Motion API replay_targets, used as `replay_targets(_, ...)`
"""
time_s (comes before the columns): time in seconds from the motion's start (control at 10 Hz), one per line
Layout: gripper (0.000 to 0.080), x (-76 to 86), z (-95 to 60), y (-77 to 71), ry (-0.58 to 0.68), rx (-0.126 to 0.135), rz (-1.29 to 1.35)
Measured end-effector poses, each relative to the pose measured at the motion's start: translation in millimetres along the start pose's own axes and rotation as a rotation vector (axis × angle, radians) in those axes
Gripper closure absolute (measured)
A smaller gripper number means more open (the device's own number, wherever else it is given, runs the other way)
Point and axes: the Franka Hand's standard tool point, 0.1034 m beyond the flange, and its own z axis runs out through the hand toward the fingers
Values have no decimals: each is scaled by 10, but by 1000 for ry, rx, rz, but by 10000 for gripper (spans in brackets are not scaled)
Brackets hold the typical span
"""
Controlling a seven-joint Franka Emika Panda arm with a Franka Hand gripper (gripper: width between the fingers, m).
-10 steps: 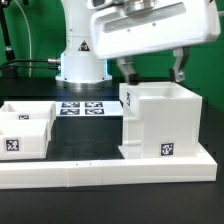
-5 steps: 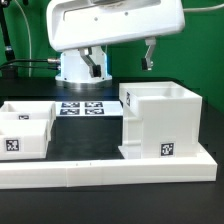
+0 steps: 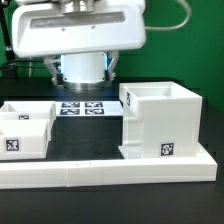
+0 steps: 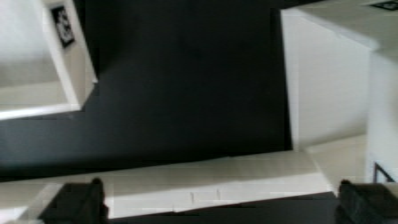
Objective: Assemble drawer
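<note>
The drawer housing, a tall white open-topped cube with tags, stands on the black table at the exterior view's right. Two smaller white trays sit at the left. My gripper hangs high over the gap between the trays and the housing, open and empty, its dark fingers wide apart. In the wrist view the gripper is open, with a tagged tray on one side, the housing on the other and black table between them.
The low white L-shaped border wall runs along the front and shows in the wrist view. The marker board lies flat behind the gap. The robot base stands at the back.
My gripper has moved from above the housing toward the exterior view's left, over the gap. It stays open and empty. The drawer parts have not moved.
</note>
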Motion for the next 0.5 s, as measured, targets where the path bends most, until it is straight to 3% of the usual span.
replay_targets(0.3, 150, -201, 178, 389, -12, -31, 22)
replay_targets(0.5, 150, -183, 168, 355, -9, -30, 22)
